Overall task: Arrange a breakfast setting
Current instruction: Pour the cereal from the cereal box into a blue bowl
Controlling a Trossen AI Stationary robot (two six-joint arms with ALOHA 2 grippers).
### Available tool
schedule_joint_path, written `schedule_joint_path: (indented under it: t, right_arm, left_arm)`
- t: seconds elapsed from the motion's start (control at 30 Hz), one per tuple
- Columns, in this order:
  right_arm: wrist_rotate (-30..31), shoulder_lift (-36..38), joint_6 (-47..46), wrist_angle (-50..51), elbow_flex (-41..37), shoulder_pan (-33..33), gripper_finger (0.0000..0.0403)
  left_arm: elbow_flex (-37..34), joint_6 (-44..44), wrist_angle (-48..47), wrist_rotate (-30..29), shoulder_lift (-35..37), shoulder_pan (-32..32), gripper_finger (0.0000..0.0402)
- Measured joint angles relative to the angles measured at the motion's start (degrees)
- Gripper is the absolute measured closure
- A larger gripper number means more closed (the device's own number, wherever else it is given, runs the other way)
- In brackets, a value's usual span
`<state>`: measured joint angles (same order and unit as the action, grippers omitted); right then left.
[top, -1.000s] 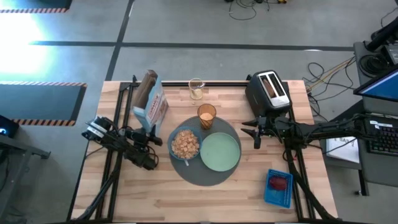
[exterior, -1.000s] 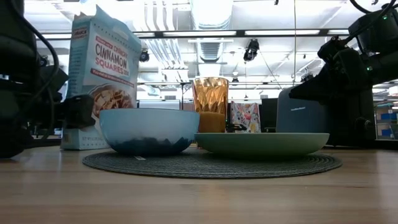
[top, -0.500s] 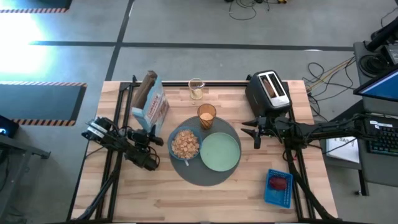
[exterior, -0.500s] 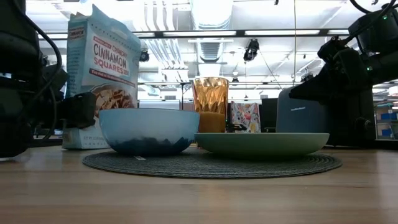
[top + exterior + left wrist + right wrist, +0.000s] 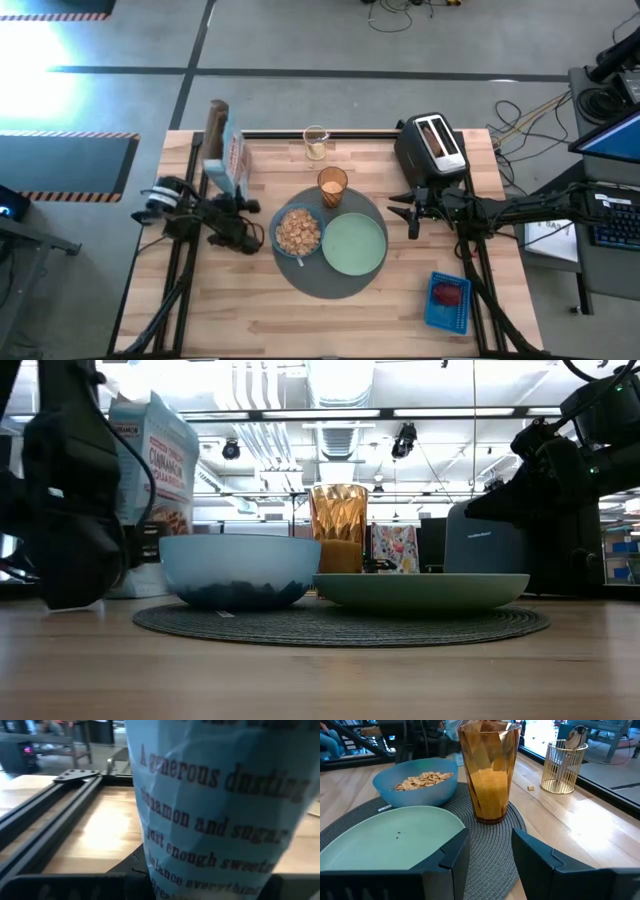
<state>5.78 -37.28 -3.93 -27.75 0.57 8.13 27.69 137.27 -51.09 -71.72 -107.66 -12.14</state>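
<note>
Wooden tabletop [image 5: 340, 320]: left gripper [image 5: 232, 205] clamping cereal box [image 5: 222, 152] beside blue bowl [image 5: 297, 232]; right gripper [image 5: 408, 213] parted, facing amber tumbler [image 5: 489, 770].

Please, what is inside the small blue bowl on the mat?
The small blue bowl holds brown cereal, heaped across it. What lies beneath the cereal is covered. The low view shows only the bowl's outside wall.

both arms [image 5: 520, 208] were matte black, jointed, cable-trailed; right gripper's fingers [image 5: 450, 852] were blocky, angular (dark plastic).
</note>
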Motion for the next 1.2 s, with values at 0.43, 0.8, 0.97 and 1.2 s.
schedule_joint_path:
  t: [0.43, 0.8, 0.97, 1.2]
  right_arm:
    - [0.0, 0.0, -0.06, 0.0, -0.01, -0.01, 0.0268]
    - [0.0, 0.02, -0.02, 0.0, 0.01, 0.01, 0.0268]
    - [0.0, 0.0, -0.02, 0.0, 0.0, 0.01, 0.0268]
    - [0.0, 0.02, -0.04, 0.0, 0.01, 0.01, 0.0268]
  left_arm:
    - [-1.54, -0.02, 0.31, -0.22, 0.06, 10.6, 0.0316]
    - [-3.02, -0.27, 0.25, 0.23, 0.29, 13.78, 0.0316]
    - [-3.11, -1.58, 0.44, -0.25, 0.61, 15.39, 0.0316]
    - [-3.13, -2.58, 0.22, -0.1, 0.9, 15.41, 0.0313]
